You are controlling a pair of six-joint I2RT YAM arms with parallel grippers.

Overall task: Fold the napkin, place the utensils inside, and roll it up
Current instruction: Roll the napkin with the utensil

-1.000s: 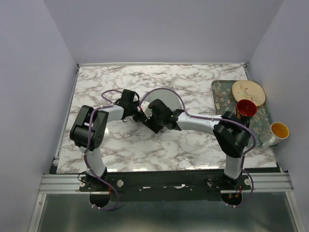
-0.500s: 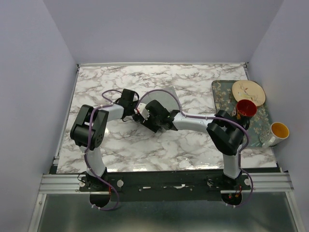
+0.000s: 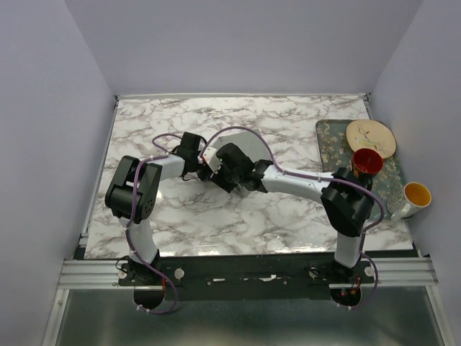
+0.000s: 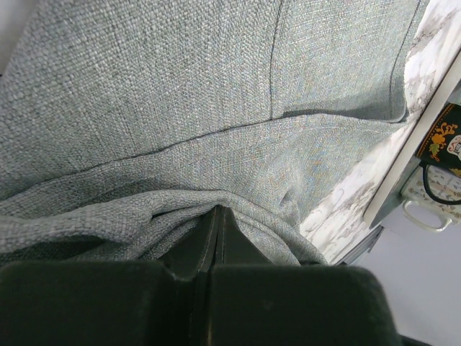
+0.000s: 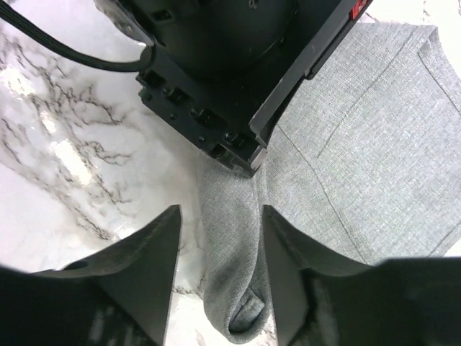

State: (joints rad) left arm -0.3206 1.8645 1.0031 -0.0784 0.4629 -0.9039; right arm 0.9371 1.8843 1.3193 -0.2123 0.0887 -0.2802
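The grey-green napkin (image 4: 216, 94) fills the left wrist view, and its cloth bunches around the tips of my left gripper (image 4: 215, 213), which is shut on it. From above, only a pale patch of napkin (image 3: 251, 146) shows behind the two wrists. A rolled end of the napkin (image 5: 234, 252) lies on the marble between the spread fingers of my right gripper (image 5: 220, 216), which is open; its left finger is clear of the cloth. The two grippers, left (image 3: 204, 164) and right (image 3: 218, 173), nearly touch. The utensils are out of view.
A floral-patterned tray (image 3: 328, 133) lies at the table's right edge with a cream plate (image 3: 370, 135) and a red cup (image 3: 366, 160) on it. A white mug with a yellow inside (image 3: 414, 196) stands at its near corner.
My right gripper has moved left and away, closer to the left gripper, and its jaws have narrowed a little. The left gripper has stayed put and shut.
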